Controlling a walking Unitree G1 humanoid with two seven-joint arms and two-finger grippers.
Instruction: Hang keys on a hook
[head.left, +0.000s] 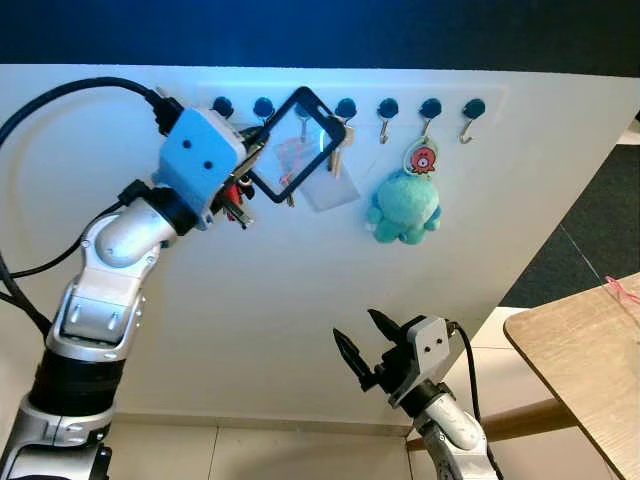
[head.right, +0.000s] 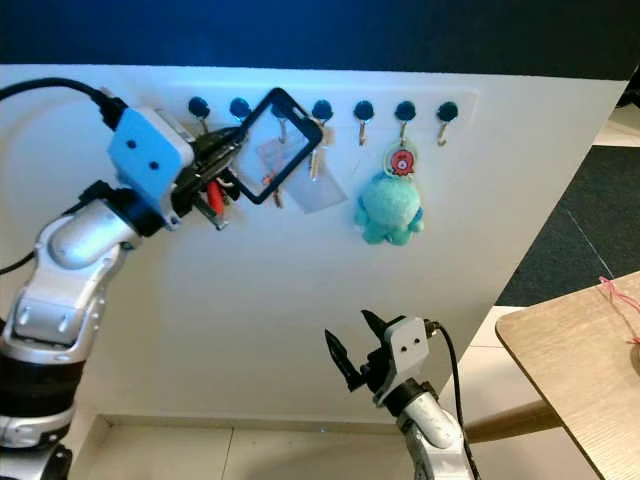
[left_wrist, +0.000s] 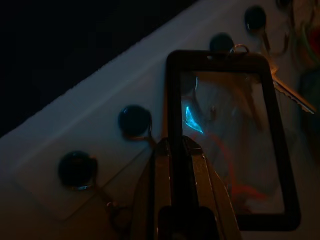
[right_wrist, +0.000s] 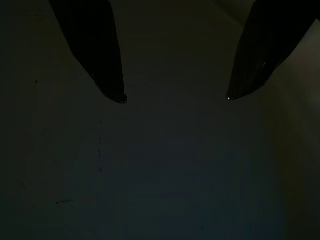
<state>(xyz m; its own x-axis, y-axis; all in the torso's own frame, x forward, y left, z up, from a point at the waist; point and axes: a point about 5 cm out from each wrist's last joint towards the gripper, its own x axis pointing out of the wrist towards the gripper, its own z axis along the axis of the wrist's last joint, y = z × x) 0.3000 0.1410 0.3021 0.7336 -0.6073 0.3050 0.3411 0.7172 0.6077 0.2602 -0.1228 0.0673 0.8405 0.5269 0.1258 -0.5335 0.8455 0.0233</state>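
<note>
Two pincers were in view. Farther from the camera, low in the scene, the right pincer (head.left: 361, 345) hung idle below the hooks, its two black fingers spread wide with nothing between them; in its own wrist view the fingertips (right_wrist: 117, 95) stood well apart against a dark, plain surface. To the right, the corner of a wooden desk (head.left: 585, 365) reached in, with a thin pink cord (head.left: 622, 289) lying on it near the edge.

Nearer and higher, the left pincer (head.left: 252, 160) was raised to the white wall panel (head.left: 300, 300), its fingers closed narrowly on the edge of a black-framed clear card holder (head.left: 297, 145). The holder stood tilted against the panel, its upper corner up among the hooks. In the left wrist view a small ring (left_wrist: 239, 48) at the holder's top sat just beside a dark hook knob (left_wrist: 221, 42), and a key (left_wrist: 292, 95) angled out from behind the frame; whether the ring was over the hook could not be told. Red parts (head.left: 236, 198) showed under the pincer.

Along the panel ran a row of dark-capped hooks (head.left: 387, 108). From one toward the right hung a round tag (head.left: 421, 158) and, below it, a teal plush toy (head.left: 403, 208). The last hook (head.left: 471, 110) carried nothing.
</note>
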